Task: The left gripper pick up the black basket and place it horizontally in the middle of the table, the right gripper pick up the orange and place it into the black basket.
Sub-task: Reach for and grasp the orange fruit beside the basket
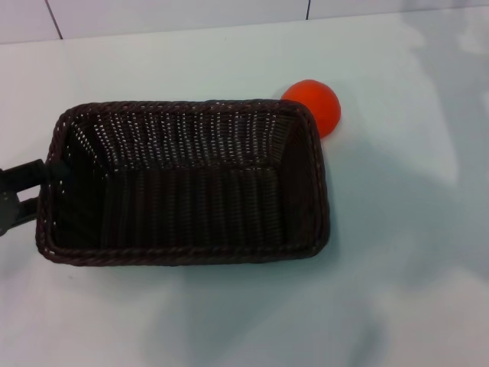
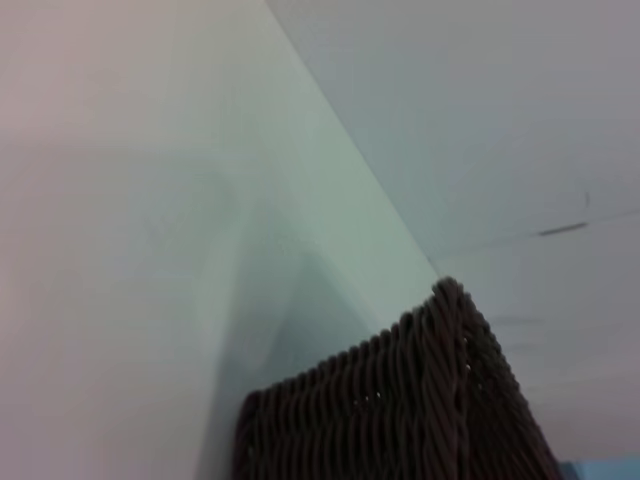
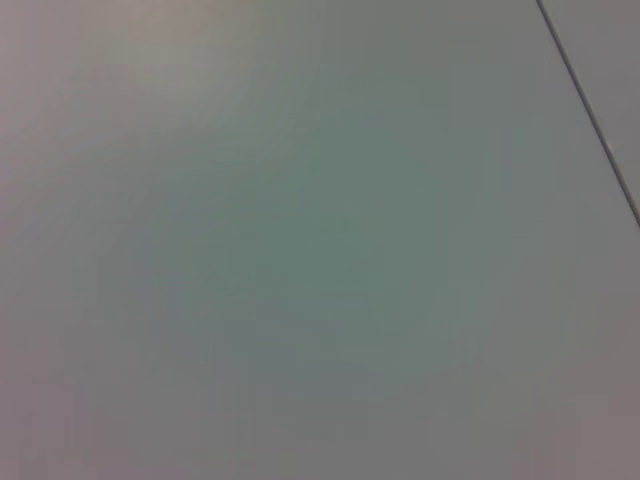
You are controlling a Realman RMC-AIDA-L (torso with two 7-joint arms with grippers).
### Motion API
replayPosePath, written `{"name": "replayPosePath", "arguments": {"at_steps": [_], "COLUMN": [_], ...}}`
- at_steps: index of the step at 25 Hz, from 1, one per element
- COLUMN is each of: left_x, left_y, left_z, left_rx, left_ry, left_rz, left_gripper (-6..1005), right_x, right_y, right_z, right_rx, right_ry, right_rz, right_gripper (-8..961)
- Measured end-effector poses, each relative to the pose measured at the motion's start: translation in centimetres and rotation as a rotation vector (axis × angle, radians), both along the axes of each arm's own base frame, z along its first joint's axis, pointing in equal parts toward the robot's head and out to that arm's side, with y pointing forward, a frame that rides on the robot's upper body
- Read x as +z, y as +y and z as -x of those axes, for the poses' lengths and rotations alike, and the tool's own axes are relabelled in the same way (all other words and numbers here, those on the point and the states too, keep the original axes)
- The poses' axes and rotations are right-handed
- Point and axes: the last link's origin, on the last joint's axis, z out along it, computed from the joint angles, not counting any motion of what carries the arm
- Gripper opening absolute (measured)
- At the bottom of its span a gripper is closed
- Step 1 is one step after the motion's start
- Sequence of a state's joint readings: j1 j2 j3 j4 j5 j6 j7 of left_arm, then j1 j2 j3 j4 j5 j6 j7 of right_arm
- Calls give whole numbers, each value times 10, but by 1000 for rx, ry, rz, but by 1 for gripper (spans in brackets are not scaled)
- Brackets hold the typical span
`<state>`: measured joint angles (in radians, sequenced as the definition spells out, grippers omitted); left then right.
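Note:
The black basket [image 1: 183, 183] lies lengthwise across the middle of the table [image 1: 397, 252], open side up and with nothing in it. The orange [image 1: 315, 105] rests on the table just behind the basket's far right corner, touching or nearly touching the rim. My left gripper [image 1: 24, 193] is at the basket's left short wall, low at the left edge of the head view. Its two black fingers [image 1: 23, 174] stand apart with table showing between them. The left wrist view shows one outer corner of the basket [image 2: 420, 410]. My right gripper is out of view; its wrist view shows only the white wall.
The white wall with dark seams [image 1: 153, 15] runs along the table's far edge. Open table surface lies to the right of and in front of the basket.

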<state>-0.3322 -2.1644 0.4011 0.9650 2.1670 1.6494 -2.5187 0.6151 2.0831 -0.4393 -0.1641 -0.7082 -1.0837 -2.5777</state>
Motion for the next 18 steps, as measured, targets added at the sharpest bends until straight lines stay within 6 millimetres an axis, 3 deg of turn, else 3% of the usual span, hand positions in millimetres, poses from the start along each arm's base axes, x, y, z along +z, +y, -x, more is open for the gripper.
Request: {"name": "replayPosePath", "arguments": {"at_steps": [3,7,12,18], "left_x": [-1,0,15,38], "left_y": [-4,-7,-9,-3], "left_z": [-1,1,10,15], "left_rx": [-11,-7,-21,-225], "left_ry": [-12,-13,30,154], "left_rz": [14,13,-54,-325], "left_gripper": [655,656,656,657], "right_x": [0,-1,-4,-7], "right_y": [0,0,6,24], "right_z": [0,0,3,28], "right_rx": [0,6,35,162], "right_ry": [13,22,0,-105], "right_rz": [5,14,99,373], "right_gripper": [866,866,866,866]}}
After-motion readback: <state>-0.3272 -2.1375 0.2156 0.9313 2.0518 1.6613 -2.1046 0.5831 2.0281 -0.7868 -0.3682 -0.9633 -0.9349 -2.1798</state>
